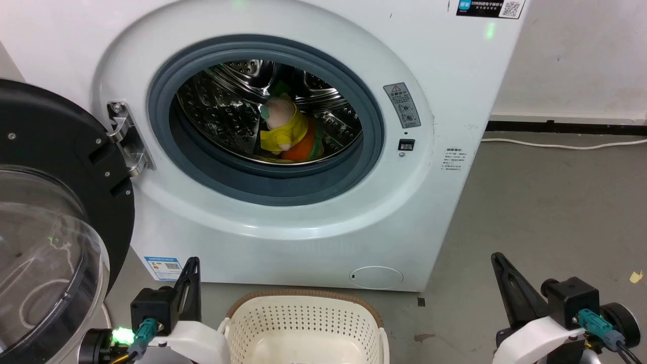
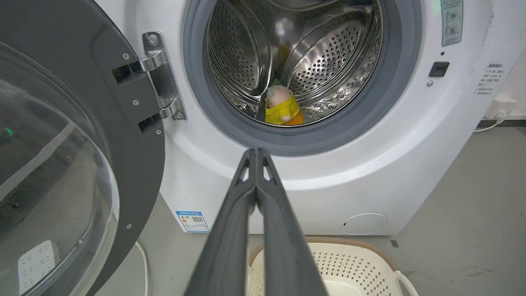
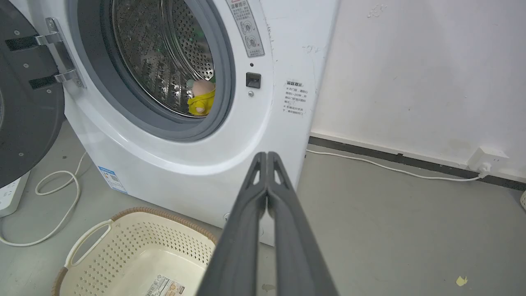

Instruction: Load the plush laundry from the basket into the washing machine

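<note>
Closest up: left gripper [image 1: 192,263] pokes in at the bottom left of the head view and right gripper [image 1: 498,259] at the bottom right. The basket [image 1: 298,294] sits on the floor [image 1: 546,212] between them, just in front of the washer [image 1: 434,202]. Each wrist view shows its own two fingers pressed flat together right up to the tips, so both grippers are closed and neither is gripping anything.

The toy [image 1: 285,129] is inside the drum [image 1: 222,111], lying low on the steel, a bit right of middle as the head view sees it. Its pink head is on top, the yellow garment faces the opening, and the orange part sticks out low on its right. A grey seal [image 1: 167,146] rings the opening.

The door [image 1: 55,131] is swung wide open to the left on its steel hinge [image 1: 126,139], with the clear dome bulging toward the camera.

From the right wrist you can see a label [image 3: 164,286] on the basket's inner bottom. A white cable [image 1: 556,145] runs along the floor by the wall, right of the washer. A small yellow scrap [image 1: 636,276] lies on the floor near the right gripper.
</note>
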Available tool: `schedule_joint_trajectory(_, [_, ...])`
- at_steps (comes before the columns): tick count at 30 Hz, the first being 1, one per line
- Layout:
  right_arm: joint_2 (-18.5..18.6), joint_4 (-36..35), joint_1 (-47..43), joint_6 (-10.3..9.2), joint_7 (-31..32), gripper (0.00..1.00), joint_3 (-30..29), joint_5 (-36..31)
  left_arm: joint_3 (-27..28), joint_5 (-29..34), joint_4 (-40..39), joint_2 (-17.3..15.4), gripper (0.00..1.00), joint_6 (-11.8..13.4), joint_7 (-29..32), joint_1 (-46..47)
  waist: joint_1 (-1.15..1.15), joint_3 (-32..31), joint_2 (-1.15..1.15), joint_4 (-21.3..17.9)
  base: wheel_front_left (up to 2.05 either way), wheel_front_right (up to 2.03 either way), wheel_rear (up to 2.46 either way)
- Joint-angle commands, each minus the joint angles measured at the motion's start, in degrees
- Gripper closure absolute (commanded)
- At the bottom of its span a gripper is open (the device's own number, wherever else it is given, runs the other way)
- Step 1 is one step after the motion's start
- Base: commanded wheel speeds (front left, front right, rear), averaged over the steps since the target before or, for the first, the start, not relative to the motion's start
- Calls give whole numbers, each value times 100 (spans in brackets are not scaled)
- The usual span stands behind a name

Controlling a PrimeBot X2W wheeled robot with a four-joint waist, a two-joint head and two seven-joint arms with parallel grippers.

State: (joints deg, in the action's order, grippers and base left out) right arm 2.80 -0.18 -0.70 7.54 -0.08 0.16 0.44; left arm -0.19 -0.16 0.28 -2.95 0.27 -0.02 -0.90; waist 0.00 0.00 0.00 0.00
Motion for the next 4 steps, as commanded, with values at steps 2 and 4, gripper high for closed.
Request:
schedule_joint_trajectory(2, [8,18,70,-5,8,100,-16,-44,19,16,-28,7,100,-27,2,90,0,0,0,0,0,0,0])
schedule_joint_trajectory(4, [8,18,70,-5,8,100,-16,-44,19,16,-28,7,100,-27,2,90,0,0,0,0,0,0,0])
